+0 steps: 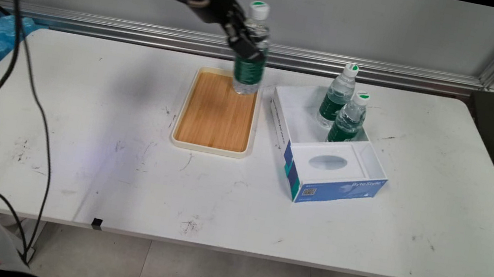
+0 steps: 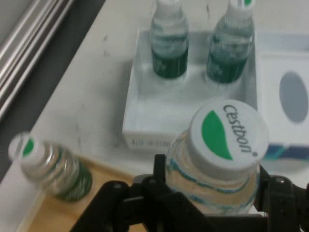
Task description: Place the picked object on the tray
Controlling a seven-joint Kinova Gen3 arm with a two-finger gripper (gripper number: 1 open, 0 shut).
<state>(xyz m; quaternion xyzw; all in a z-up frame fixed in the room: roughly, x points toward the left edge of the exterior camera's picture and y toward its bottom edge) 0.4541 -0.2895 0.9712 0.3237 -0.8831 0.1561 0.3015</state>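
I've got the black two-finger gripper (image 1: 247, 42) up over the far end of the white surface (image 1: 77, 130). Its fingers (image 2: 160, 170) are clenched on the body of a clear plastic water bottle with a green label and a white-and-green cap (image 1: 258, 25), which is upright above the far right corner of the wooden tray with a cream rim (image 1: 209, 148).

In the hand view, a second bottle of the same kind (image 2: 50, 166) stands on that tray corner, just below the held one. To the right, the white-and-blue cardboard box (image 1: 344, 185) holds two more such bottles (image 1: 336, 98) (image 1: 348, 120) in its far compartment, close together.
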